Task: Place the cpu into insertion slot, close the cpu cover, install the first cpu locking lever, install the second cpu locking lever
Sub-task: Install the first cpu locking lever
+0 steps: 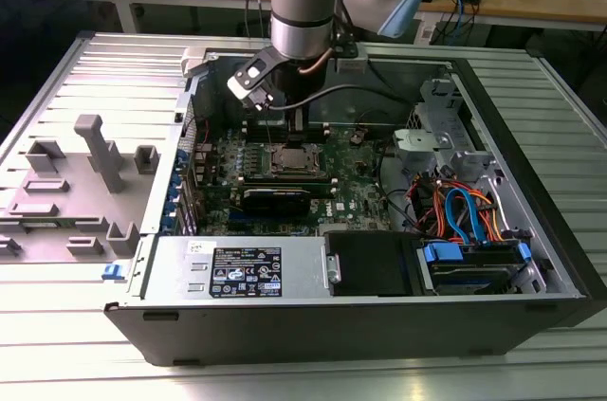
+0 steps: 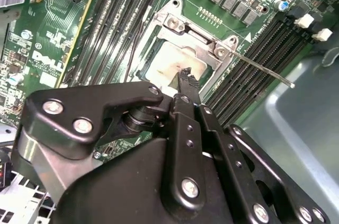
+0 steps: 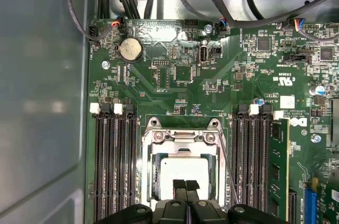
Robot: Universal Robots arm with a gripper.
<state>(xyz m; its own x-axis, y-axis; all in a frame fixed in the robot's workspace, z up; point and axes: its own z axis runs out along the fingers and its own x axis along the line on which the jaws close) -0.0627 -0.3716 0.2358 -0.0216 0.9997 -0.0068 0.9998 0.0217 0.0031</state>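
The cpu (image 3: 183, 168) lies in the insertion slot (image 1: 289, 160) on the green board, its dull silver top showing through the cut-out of the cpu cover (image 3: 180, 138). The cover looks flat over the socket in both wrist views, the cpu (image 2: 167, 65) framed by the cpu cover (image 2: 197, 36). My gripper (image 3: 185, 185) hangs just above the cpu's edge, shut with nothing between its fingers; its tip (image 2: 185, 74) points down at the chip. A thin metal locking lever (image 2: 265, 70) sticks out from the socket's corner over the memory slots, and the locking lever (image 3: 228, 166) runs along the cover's side.
Black memory slots (image 3: 114, 166) flank the socket on both sides. A long black card (image 1: 275, 198) lies in front of the socket, with a power supply (image 1: 247, 268) nearer still. Cables and a drive cage (image 1: 465, 221) fill the exterior view's right. A grey fixture (image 1: 95, 159) stands outside the case.
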